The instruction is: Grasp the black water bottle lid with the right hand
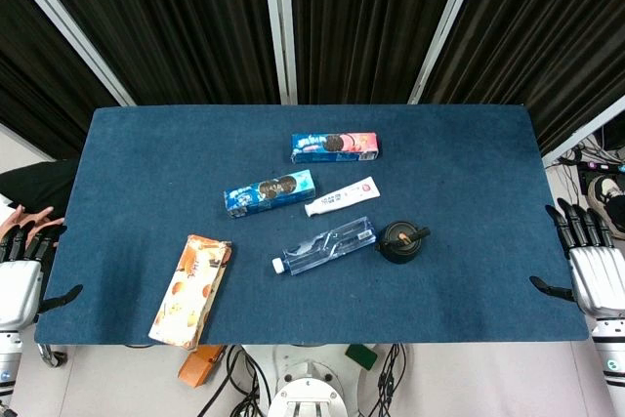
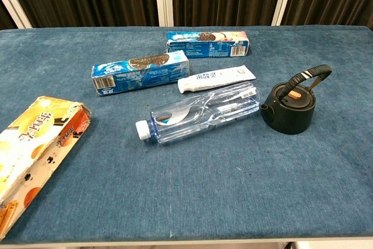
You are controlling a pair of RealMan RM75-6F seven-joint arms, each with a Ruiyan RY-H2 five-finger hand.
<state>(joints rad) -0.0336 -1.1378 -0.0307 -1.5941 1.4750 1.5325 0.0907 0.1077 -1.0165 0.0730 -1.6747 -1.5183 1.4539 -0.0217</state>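
Note:
The black water bottle lid (image 1: pixel 398 241) (image 2: pixel 289 107) stands on the blue table right of centre, its carry handle raised and an orange tab on top. A clear plastic bottle (image 1: pixel 325 246) (image 2: pixel 198 112) lies on its side just left of the lid. My right hand (image 1: pixel 586 256) hangs off the table's right edge, far from the lid, fingers spread and holding nothing. My left hand (image 1: pixel 21 271) sits at the table's left edge, also with fingers apart and nothing in it. Neither hand shows in the chest view.
Two blue cookie boxes (image 1: pixel 335 146) (image 1: pixel 270 192), a white tube (image 1: pixel 341 197) and an orange biscuit pack (image 1: pixel 190 290) lie on the table (image 1: pixel 469 163). Dark curtains hang behind. Another person's hand (image 1: pixel 24 217) shows at the far left edge.

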